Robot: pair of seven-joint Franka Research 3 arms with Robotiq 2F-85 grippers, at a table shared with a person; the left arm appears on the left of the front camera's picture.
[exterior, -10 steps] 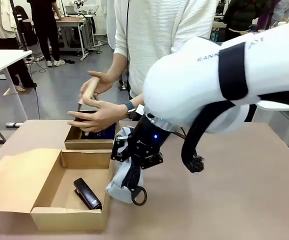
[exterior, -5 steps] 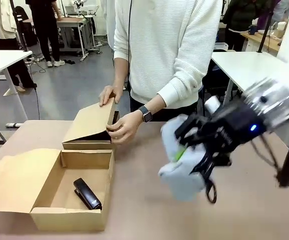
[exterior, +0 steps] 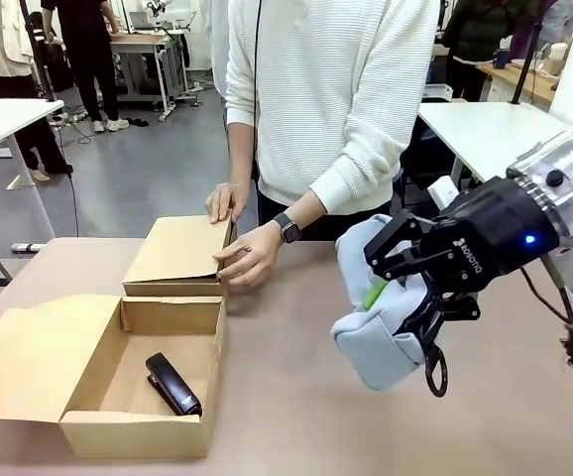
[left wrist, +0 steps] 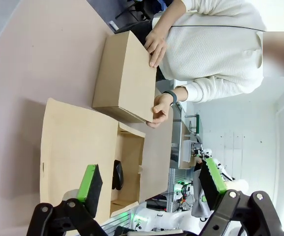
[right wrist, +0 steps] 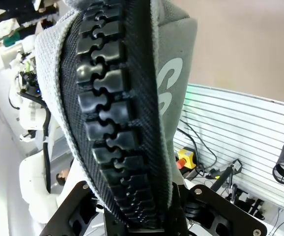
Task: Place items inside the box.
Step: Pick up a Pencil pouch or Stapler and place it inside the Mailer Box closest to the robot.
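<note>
My right gripper (exterior: 398,302) hangs above the table's right half, shut on a grey zip pouch (exterior: 381,347) whose black pull loop dangles below. Up close, the pouch (right wrist: 174,59) shows its black zip teeth and a white letter, clamped in the right gripper (right wrist: 137,209). The open cardboard box (exterior: 138,315) stands at the front left with a black stapler (exterior: 172,384) lying inside. My left gripper (left wrist: 151,189) is open with nothing between its green pads (left wrist: 90,182), high and off to the side of the box (left wrist: 131,157) and the stapler (left wrist: 117,174).
A smaller cardboard box (exterior: 180,253) stands behind the open one, its lid down under the person's hands (exterior: 251,255). The open box's flap (exterior: 29,357) lies flat to the left. Bare table stretches between the boxes and the pouch.
My right gripper swung the pouch from beside the open box up and to the right. The person lowered the lid of the smaller box.
</note>
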